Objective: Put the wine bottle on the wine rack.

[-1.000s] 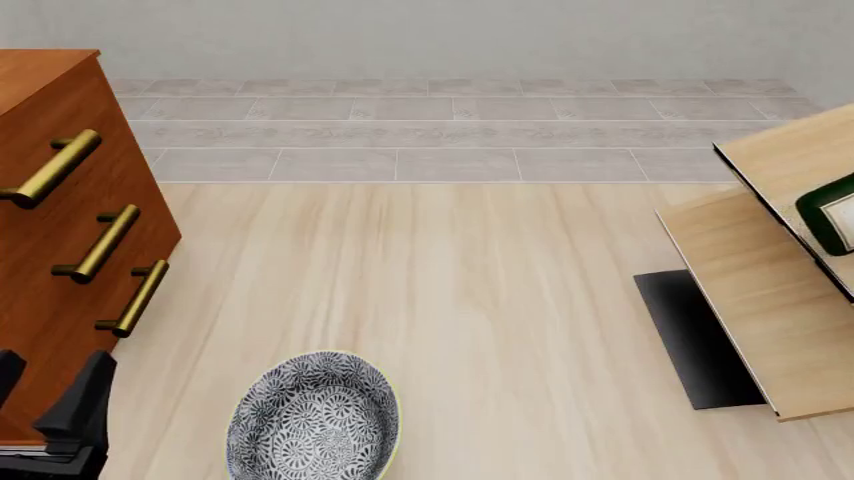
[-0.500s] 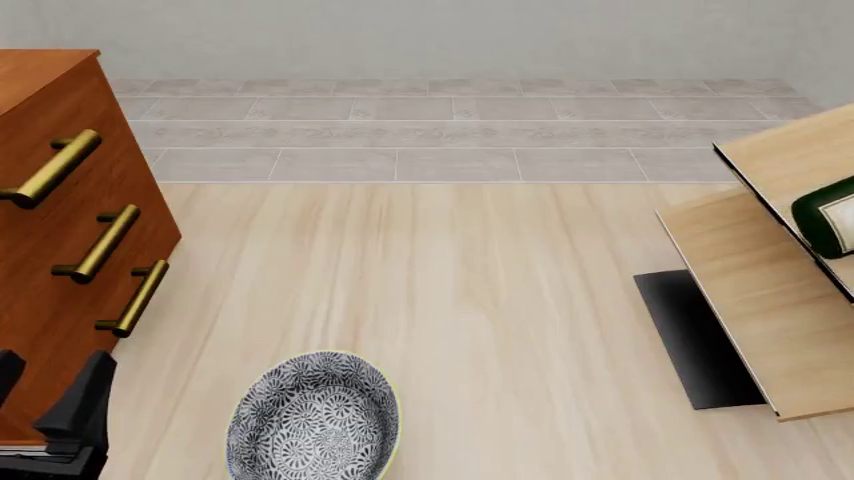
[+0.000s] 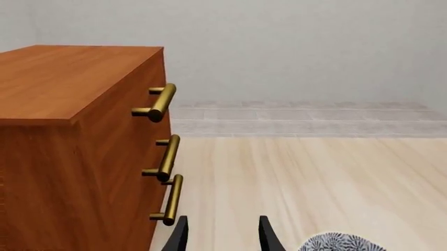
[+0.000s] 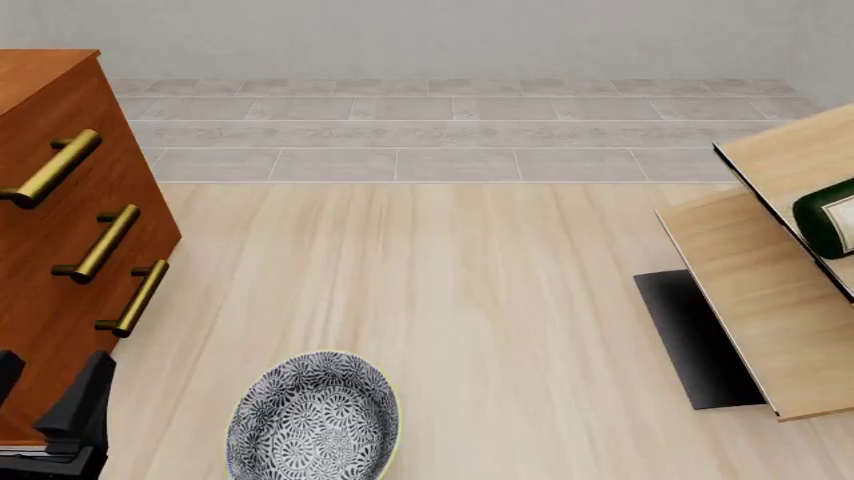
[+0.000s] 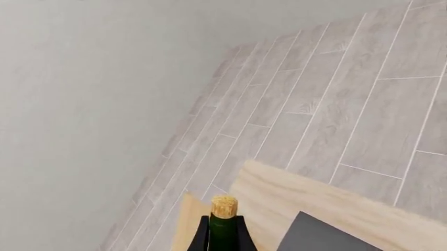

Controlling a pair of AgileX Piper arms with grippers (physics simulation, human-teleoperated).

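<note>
The wine bottle [image 4: 830, 215] shows at the right edge of the front view as a dark green base with a white label, lying against the upper boards of the pale-wood wine rack [image 4: 761, 290]. In the right wrist view its neck and tan cork [image 5: 224, 207] stick out between the fingers of my right gripper [image 5: 223, 235], which is shut on it. The right arm is outside the front view. My left gripper [image 3: 223, 239] is open and empty, low beside the cabinet; it also shows in the front view [image 4: 60, 415].
A reddish-brown drawer cabinet [image 4: 54, 230] with brass handles stands at the left, close to my left gripper. A patterned blue-white bowl [image 4: 315, 418] sits at the table's near edge. The rack's black base [image 4: 694, 340] lies on the table at the right.
The bottle's base has shifted and turned slightly against the rack boards. The left arm, bowl and cabinet have not moved.
</note>
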